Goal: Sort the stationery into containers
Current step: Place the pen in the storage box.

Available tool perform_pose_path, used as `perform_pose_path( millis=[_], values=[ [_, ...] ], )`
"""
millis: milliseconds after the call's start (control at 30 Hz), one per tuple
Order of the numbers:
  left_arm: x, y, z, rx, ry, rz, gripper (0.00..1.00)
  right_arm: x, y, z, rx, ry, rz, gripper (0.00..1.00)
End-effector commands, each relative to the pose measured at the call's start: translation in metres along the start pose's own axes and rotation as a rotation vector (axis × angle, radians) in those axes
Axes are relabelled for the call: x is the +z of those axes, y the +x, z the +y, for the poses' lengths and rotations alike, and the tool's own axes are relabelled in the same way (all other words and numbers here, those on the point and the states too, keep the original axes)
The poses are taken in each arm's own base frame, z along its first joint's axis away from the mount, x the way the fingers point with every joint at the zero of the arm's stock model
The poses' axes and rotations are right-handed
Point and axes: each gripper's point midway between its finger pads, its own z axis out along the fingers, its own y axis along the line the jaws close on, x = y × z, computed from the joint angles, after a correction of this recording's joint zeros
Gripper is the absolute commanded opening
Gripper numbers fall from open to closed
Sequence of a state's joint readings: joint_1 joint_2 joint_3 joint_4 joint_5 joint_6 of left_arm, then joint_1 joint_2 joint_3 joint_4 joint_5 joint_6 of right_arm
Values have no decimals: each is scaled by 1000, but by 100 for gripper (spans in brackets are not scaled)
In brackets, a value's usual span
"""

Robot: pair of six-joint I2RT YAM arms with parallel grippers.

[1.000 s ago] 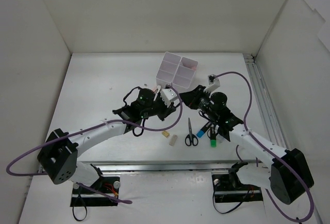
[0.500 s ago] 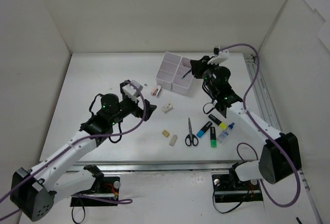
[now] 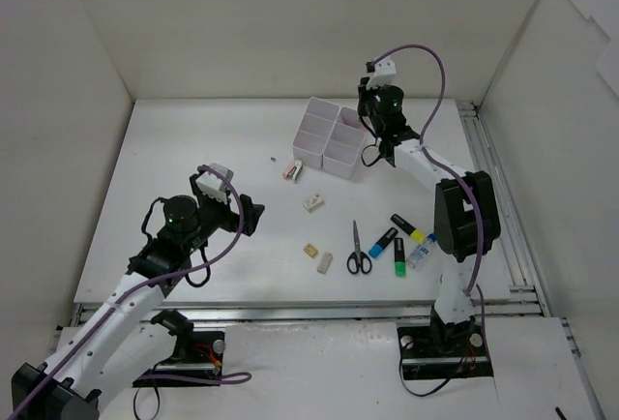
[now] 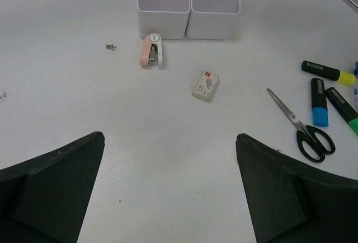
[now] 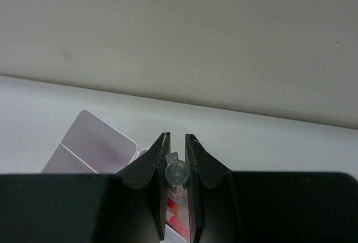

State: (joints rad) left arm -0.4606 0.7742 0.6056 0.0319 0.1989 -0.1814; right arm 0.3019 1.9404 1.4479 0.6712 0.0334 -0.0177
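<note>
The two white containers [image 3: 316,120] stand as a block at the table's back. My right gripper [image 3: 371,139] hangs over the right bin, shut on a clear-capped pen [image 5: 177,173] held upright above red pens [image 5: 174,209] in that bin. My left gripper [image 3: 242,212] is open and holds nothing, over bare table at the near left [image 4: 169,136]. Ahead of it lie a pink piece [image 4: 151,50], a white eraser [image 4: 206,85] and black-handled scissors [image 4: 302,126]. Yellow [image 4: 327,71], blue [image 4: 318,102] and green [image 4: 342,107] highlighters lie to the right.
A tan eraser [image 3: 310,250] and another white eraser [image 3: 325,263] lie near the front middle. A blue-capped glue bottle [image 3: 423,251] rests right of the highlighters. White walls enclose the table on three sides, and a metal rail [image 3: 488,178] runs along the right edge.
My left gripper opened and its arm drew back from the containers to the near left. My right arm swung from the front right up over the bins, still shut.
</note>
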Motion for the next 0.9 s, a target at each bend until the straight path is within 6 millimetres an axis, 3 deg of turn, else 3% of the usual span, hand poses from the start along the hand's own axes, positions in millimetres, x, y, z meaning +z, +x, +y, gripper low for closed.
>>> perform_pose_path(
  millis=[0, 167, 233, 333, 367, 400, 467, 500, 567, 600, 633, 700, 733, 767, 800, 833, 867],
  values=[
    [1, -18, 6, -23, -19, -37, 99, 8, -66, 1, -24, -9, -187, 0],
    [6, -14, 8, -52, -15, -5, 99, 18, -43, 2, 11, -5, -152, 4],
    [6, -13, 10, -67, -23, 7, 99, 19, -29, 2, 28, -3, -127, 12],
    [5, -12, 8, -83, -17, 12, 99, 13, -25, 1, 64, -1, -117, 28],
    [4, -11, 7, -86, -13, 13, 99, 8, -35, 1, 70, 0, -133, 32],
    [4, -10, 7, -91, -9, 16, 99, 5, -36, 4, 78, -6, -132, 42],
    [5, -9, 5, -107, -5, 22, 100, -3, -40, 1, 81, -8, -135, 48],
    [6, -9, 5, -110, -2, 22, 99, -11, -56, 2, 85, -17, -162, 55],
    [6, -1, 3, -132, 5, 58, 99, -22, -58, 1, 84, -22, -157, 62],
    [5, 1, 3, -140, 3, 69, 100, -35, -74, 5, 87, -32, -184, 69],
    [5, 1, 2, -145, 4, 72, 99, -43, -64, 3, 82, -26, -154, 72],
    [2, 1, 2, -170, -6, 75, 99, -68, -63, -3, 92, 26, -92, 79],
    [2, 1, 1, -179, -5, 80, 99, -79, -48, -7, 93, 55, -29, 82],
    [1, 0, 0, -192, -1, 87, 99, -96, -57, -9, 122, 88, -10, 84],
    [1, 1, -2, -201, 1, 102, 99, -113, -24, -16, 105, 156, 128, 95],
    [0, 2, -2, -212, 2, 111, 99, -126, -7, -18, 104, 177, 201, 98],
    [0, 3, -4, -222, 10, 123, 99, -141, -5, -25, 149, 232, 229, 98]
  ],
)
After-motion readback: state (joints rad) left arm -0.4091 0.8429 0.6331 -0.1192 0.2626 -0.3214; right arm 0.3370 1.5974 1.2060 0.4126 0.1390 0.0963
